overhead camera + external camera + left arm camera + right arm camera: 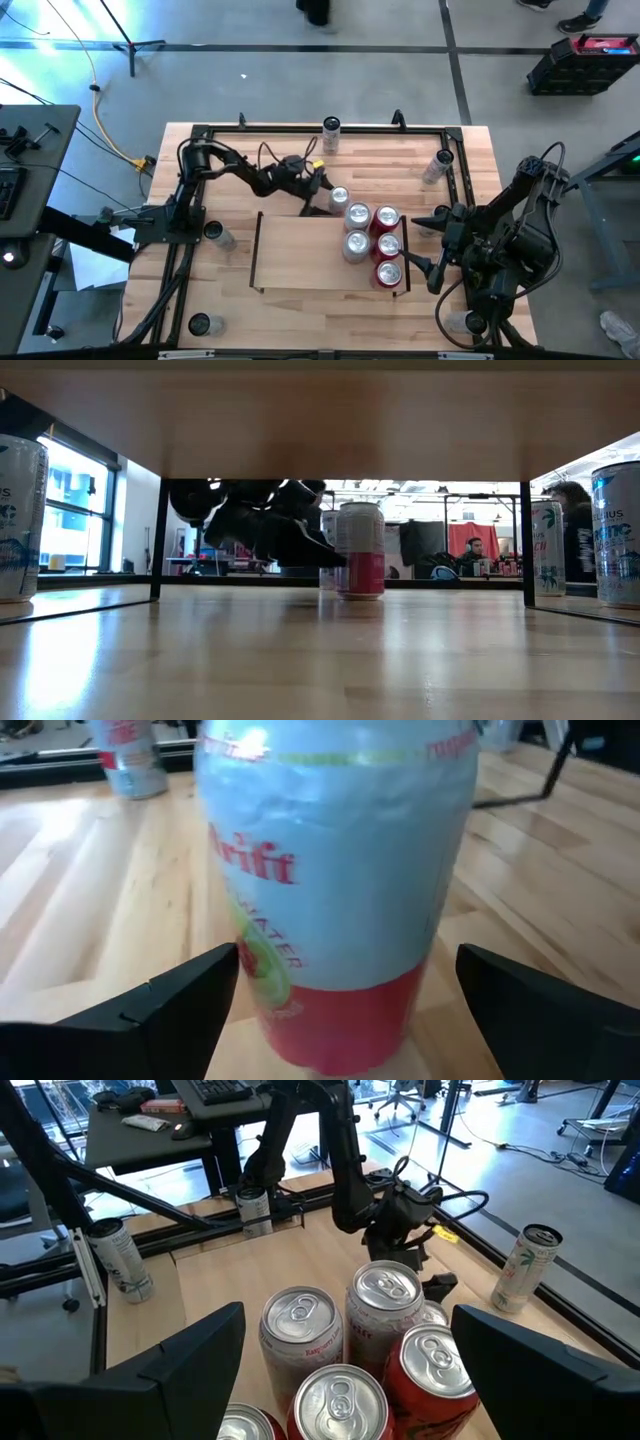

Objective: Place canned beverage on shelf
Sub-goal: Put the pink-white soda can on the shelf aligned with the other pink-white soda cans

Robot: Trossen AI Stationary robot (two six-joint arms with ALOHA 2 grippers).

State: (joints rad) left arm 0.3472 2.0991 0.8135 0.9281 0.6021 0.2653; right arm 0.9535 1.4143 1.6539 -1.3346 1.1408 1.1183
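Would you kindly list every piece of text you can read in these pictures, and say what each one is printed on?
"Drift", red letters: on the pale blue and red can in front of the left wrist camera.
"WATER", small letters below it, same can.
"LIUS": on the white and blue can at the right edge of the low view; the rest is cut off.
"Raspberry": on a silver-topped can in the right wrist view; much of the printing on the other cans is too blurred to read.

The pale blue and red aluminium drink can point(335, 890) between the left arm's wide-open jaws is blurred, its top cut off by the picture's edge. In the low view a dark arm point(265, 525) hides part of another can.
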